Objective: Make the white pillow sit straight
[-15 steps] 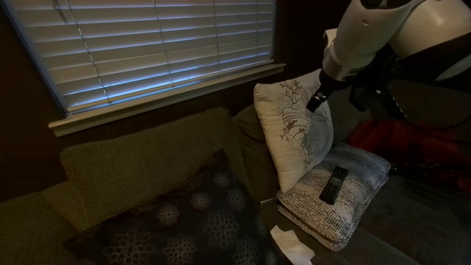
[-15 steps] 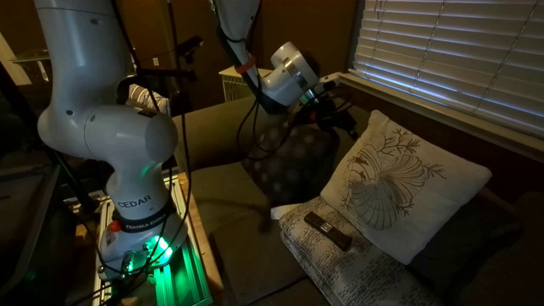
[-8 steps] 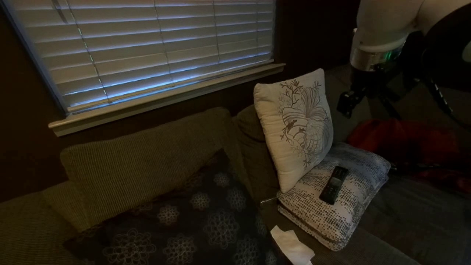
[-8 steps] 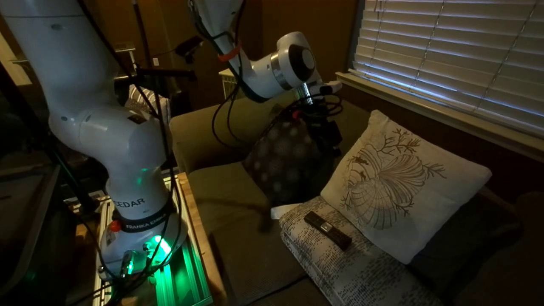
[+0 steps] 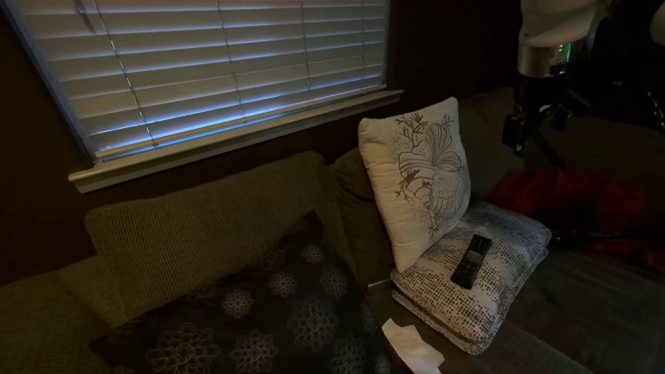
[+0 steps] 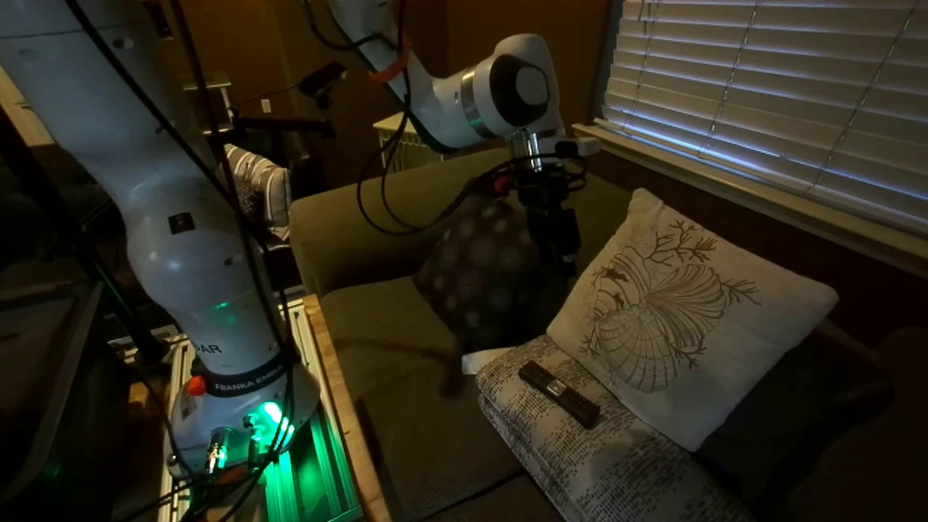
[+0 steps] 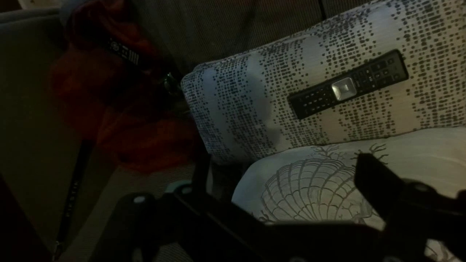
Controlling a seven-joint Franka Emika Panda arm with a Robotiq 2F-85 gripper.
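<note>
The white pillow point(image 5: 415, 176) is a plump off-white square with a grey shell and sprig drawing. It leans back and tilted on the sofa back, its lower edge on the flat grey-patterned cushion point(image 5: 499, 275). It also shows tilted onto a corner in an exterior view point(image 6: 696, 304) and partly behind the jaws in the wrist view point(image 7: 313, 189). My gripper point(image 7: 285, 169) is open and empty, its fingers wide apart, above and to one side of the pillow. The gripper hangs downward beside the pillow, apart from it, in both exterior views point(image 5: 514, 143) point(image 6: 569, 261).
A black remote point(image 6: 558, 394) lies on the grey-patterned cushion. A dark speckled cushion point(image 5: 291, 306) and a white paper point(image 5: 413, 345) are on the sofa. A red cloth point(image 7: 145, 142) lies beyond. The window sill point(image 6: 725, 188) runs behind the pillow.
The gripper has moved away from the pillow, rightward in an exterior view, and turned to point more downward. It no longer covers the pillow's face there. The pillow has not visibly moved.
</note>
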